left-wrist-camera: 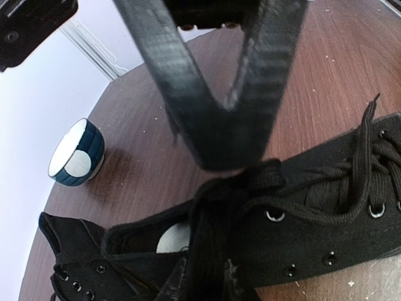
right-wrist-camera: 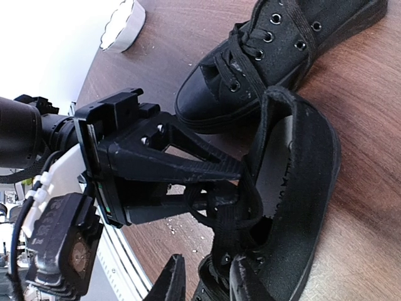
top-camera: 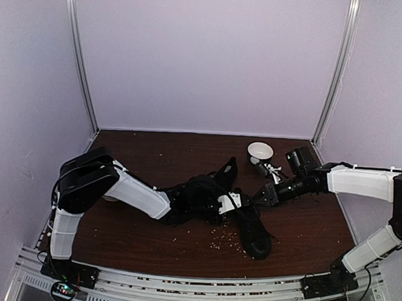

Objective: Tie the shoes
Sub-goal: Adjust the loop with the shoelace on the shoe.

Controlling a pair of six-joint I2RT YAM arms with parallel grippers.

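Observation:
Two black shoes lie mid-table, one (top-camera: pixel 254 234) pointing at the near edge and the other (top-camera: pixel 202 188) behind it. My left gripper (top-camera: pixel 235 203) reaches in from the left to where they meet. In the left wrist view a flat black lace (left-wrist-camera: pixel 213 251) fills the gap of the left gripper (left-wrist-camera: pixel 200 279), above the shoe's eyelets (left-wrist-camera: pixel 313 207). The right wrist view shows the left gripper (right-wrist-camera: pixel 241 185) with lace looped around its tips at the mouth of a shoe (right-wrist-camera: pixel 301 188). My right gripper (right-wrist-camera: pixel 210 285) is open, one finger (right-wrist-camera: pixel 244 282) against that shoe's laces.
A white bowl (top-camera: pixel 260 151) stands at the left, also seen as the white bowl (right-wrist-camera: pixel 122 25) in the right wrist view. A blue-and-white bowl (left-wrist-camera: pixel 76 153) sits on the table beyond the shoes. Pale crumbs (top-camera: pixel 226 241) are scattered near the front shoe.

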